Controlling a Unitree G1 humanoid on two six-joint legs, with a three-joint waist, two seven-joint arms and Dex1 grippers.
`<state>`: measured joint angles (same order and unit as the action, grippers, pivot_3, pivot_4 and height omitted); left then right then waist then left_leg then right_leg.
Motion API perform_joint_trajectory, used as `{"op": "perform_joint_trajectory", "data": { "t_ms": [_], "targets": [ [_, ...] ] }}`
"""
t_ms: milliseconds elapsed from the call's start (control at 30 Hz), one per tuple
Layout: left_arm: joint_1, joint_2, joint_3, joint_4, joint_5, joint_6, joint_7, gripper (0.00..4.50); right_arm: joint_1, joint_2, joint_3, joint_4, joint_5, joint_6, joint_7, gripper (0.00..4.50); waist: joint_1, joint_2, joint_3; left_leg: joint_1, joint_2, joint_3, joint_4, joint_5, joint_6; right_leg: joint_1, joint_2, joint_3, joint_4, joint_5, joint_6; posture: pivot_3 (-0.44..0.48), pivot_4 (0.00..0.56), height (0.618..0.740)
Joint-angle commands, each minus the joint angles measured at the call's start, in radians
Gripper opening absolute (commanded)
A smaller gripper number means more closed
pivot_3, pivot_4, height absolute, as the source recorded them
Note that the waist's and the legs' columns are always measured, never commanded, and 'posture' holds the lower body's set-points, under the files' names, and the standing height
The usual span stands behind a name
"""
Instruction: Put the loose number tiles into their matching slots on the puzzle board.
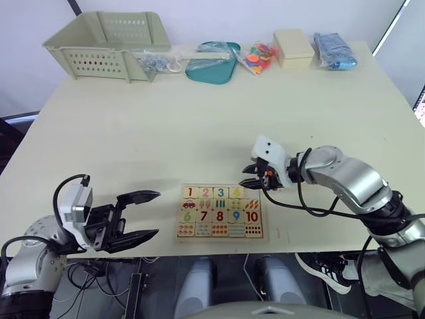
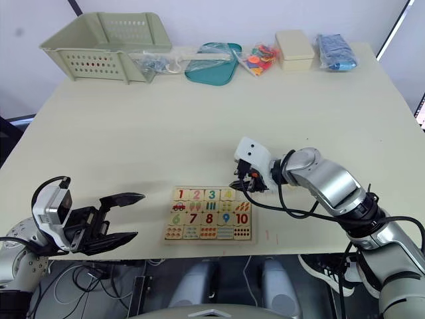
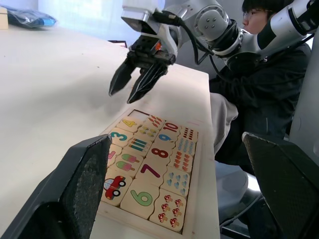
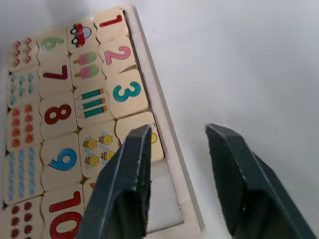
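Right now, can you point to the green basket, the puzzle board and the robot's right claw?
green basket (image 1: 99, 63): left eye view, on its front slotted wall.
puzzle board (image 1: 257, 237): left eye view, on its raised rim's lower right corner.
right claw (image 1: 251, 175): left eye view, midway between its black fingertips.

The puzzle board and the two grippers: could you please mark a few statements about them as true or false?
1. Tiles 1, 2 and 3 sit in the upper row of the puzzle board. True.
2. Every slot in that row is filled. False: the end slot beside tile 4 is bare.
3. The right gripper is shut on a tile. False: it is open and holds nothing.
4. The left gripper is open, off the board to its left. True.
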<state>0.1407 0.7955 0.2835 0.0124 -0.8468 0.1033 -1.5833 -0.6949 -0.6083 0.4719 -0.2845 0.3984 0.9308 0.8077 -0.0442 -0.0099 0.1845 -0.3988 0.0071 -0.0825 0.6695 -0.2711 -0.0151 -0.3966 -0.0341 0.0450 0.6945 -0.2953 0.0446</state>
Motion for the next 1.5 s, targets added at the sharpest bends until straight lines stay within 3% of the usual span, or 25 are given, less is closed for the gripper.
{"op": "perform_joint_trajectory", "data": {
  "t_ms": [33,100,1500],
  "targets": [
    [0.022,0.001,0.044,-0.016,-0.006,-0.008,-0.031,4.50,-0.004,0.010,0.003,0.002,-0.029,-0.040,0.023,0.63,0.000,0.000,0.000,0.000,0.000,0.000,0.000,0.000,0.000,0.000,0.000,0.000,0.001,0.000,0.000,0.000,0.150,0.740],
    [0.035,0.002,0.052,-0.016,-0.006,-0.011,-0.031,4.50,-0.003,0.014,0.008,0.009,-0.045,-0.051,0.028,0.09,0.000,0.000,0.000,0.001,0.000,-0.001,0.000,0.000,0.000,0.000,0.000,0.000,0.001,0.000,0.000,0.000,0.150,0.740],
    [0.100,0.011,0.106,-0.015,-0.001,-0.020,-0.031,4.50,0.028,0.054,0.048,0.038,-0.200,-0.079,0.104,0.09,0.001,0.000,0.000,0.001,0.001,-0.001,0.000,0.000,0.000,0.000,0.000,0.000,0.000,0.000,0.000,0.000,0.150,0.740]
  ]
}}
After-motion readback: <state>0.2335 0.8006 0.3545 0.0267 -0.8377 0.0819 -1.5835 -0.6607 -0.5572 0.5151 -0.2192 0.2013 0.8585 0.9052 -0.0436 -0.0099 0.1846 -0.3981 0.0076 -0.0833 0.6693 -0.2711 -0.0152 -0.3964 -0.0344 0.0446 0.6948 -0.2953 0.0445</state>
